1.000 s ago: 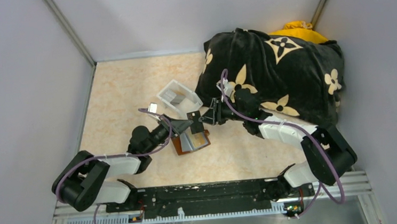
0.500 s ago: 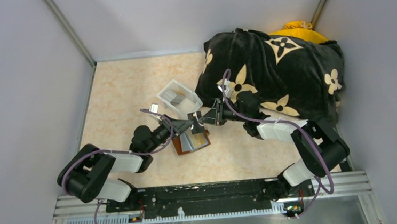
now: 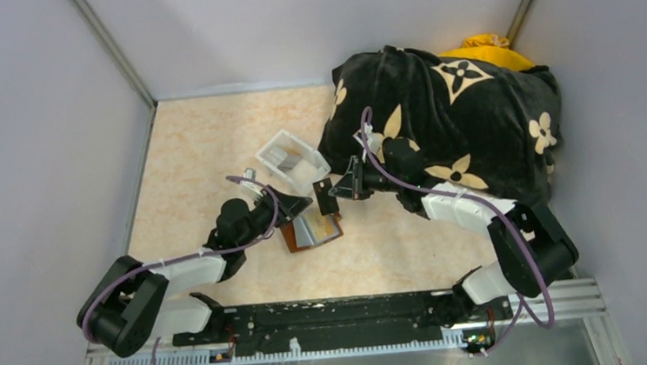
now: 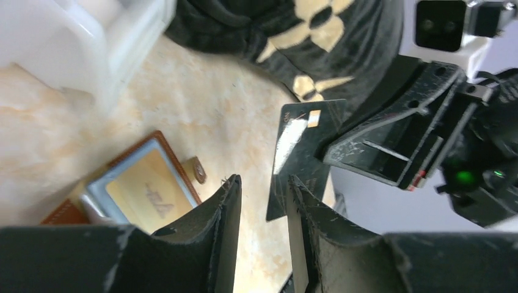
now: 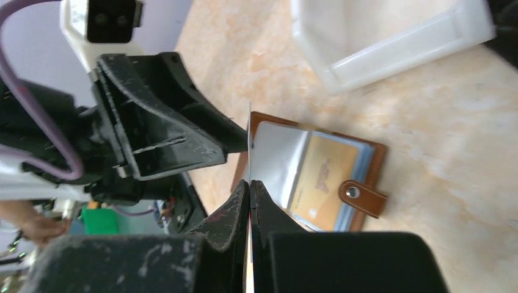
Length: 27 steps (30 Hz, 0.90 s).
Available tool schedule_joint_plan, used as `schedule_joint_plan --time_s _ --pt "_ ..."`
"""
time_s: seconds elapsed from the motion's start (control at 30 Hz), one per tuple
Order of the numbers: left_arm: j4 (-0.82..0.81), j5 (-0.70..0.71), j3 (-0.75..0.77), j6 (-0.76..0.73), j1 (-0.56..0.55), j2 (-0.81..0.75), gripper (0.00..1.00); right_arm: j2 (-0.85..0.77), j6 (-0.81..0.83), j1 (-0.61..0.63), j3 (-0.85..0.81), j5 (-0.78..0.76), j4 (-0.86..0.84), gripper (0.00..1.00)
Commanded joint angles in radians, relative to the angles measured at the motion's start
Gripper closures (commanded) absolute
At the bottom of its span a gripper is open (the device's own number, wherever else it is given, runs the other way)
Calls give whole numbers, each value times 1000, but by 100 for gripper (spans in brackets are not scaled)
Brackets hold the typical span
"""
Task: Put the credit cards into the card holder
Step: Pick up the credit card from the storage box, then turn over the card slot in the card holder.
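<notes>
Pinching a dark credit card (image 4: pixel 302 152), the right gripper (image 5: pixel 250 183) is hovering by the part-filled card holder (image 3: pixel 313 231); left gripper (image 4: pixel 262 186) slightly parted, empty.

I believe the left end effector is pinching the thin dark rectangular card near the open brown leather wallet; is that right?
Not quite: the right end effector is pinching the thin dark rectangular card, as the right wrist view shows; the left end effector is open. The brown leather wallet is indeed open nearby.

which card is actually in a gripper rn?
The dark card, pinched on edge in the right gripper. The tan card lies flat inside the open card holder.
</notes>
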<state>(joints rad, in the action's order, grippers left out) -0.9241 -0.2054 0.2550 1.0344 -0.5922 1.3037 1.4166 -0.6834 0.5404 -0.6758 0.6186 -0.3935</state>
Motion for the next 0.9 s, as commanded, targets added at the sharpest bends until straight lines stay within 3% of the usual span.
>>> schedule_joint_plan --time_s 0.0,0.1,0.33,0.87 --pt "310 140 56 -101 -9 -86 60 -53 179 16 -140 -177 301 100" --pt "426 201 98 -152 -39 -101 61 -28 269 80 -234 -319 461 100" --pt "594 294 180 -216 -93 -77 67 23 324 197 -364 -587 633 100" --pt "695 371 210 -232 -141 -43 81 202 363 342 -560 -777 840 100"
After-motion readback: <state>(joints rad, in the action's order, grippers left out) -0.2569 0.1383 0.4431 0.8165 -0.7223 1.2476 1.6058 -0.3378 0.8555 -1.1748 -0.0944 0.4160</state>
